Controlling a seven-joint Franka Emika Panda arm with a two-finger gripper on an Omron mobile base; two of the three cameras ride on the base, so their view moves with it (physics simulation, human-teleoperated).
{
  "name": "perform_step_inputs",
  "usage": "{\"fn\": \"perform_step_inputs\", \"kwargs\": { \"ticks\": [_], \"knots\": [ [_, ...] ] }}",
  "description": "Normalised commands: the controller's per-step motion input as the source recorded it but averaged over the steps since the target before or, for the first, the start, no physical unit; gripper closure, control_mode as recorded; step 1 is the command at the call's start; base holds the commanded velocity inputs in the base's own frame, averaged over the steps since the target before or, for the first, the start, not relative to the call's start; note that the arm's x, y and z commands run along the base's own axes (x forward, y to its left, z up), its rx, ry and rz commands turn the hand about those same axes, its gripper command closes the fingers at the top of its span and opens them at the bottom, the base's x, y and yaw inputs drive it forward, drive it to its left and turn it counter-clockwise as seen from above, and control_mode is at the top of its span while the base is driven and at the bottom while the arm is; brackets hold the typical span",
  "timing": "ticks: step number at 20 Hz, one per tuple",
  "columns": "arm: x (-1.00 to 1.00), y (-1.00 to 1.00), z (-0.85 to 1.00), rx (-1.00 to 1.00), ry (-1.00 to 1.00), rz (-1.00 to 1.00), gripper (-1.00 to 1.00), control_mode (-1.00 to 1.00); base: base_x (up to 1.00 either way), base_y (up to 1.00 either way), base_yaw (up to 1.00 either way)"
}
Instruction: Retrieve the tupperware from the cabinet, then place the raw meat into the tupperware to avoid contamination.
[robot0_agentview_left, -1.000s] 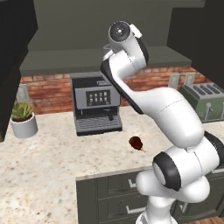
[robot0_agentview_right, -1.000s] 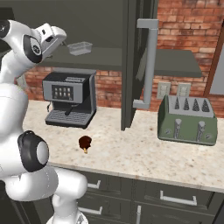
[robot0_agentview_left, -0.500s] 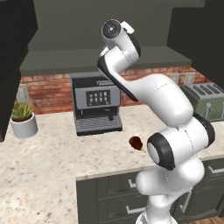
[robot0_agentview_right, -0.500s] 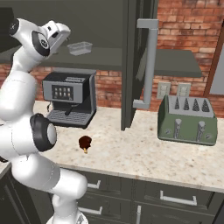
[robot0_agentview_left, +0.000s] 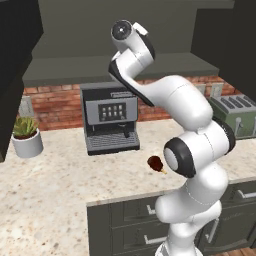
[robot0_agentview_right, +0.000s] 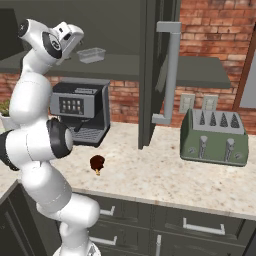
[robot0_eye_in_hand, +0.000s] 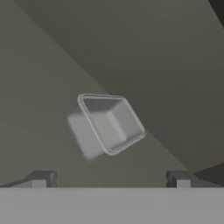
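My tool has its jaws spread wide apart with nothing between them, tips poking up at 6 o'clock in the hand view. Just past them, a touch toward 12, sits the tupperware: a small, low grey tub with rounded corners and a thin lighter rim, open side up, see-through-ish and empty. It's resting on the shelf inside the cabinet, whose door hangs open with a long silver handle.

From the right base view the tupperware is at about 3 o'clock from my tool, near but not touching. Down on the surface the raw meat lies by itself, dark reddish-brown with a tan bone end, in front of the coffee machine. The toaster is well off at 3 o'clock.
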Motion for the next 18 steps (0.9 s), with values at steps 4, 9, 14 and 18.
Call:
{"fn": "perform_step_inputs", "kwargs": {
  "ticks": [4,9,14,18],
  "knots": [
    [0.04,0.0,0.0,0.0,0.0,0.0,-1.0,-1.0,0.0,0.0,0.0],
    [0.09,0.0,-0.07,0.0,0.0,0.0,-1.0,-1.0,0.0,0.0,0.0],
    [0.08,0.0,-0.17,0.0,0.03,0.0,-1.0,-1.0,0.0,0.0,0.0],
    [0.09,0.0,-0.19,0.0,0.05,0.0,-1.0,-1.0,0.0,0.0,0.0]
  ]
}}
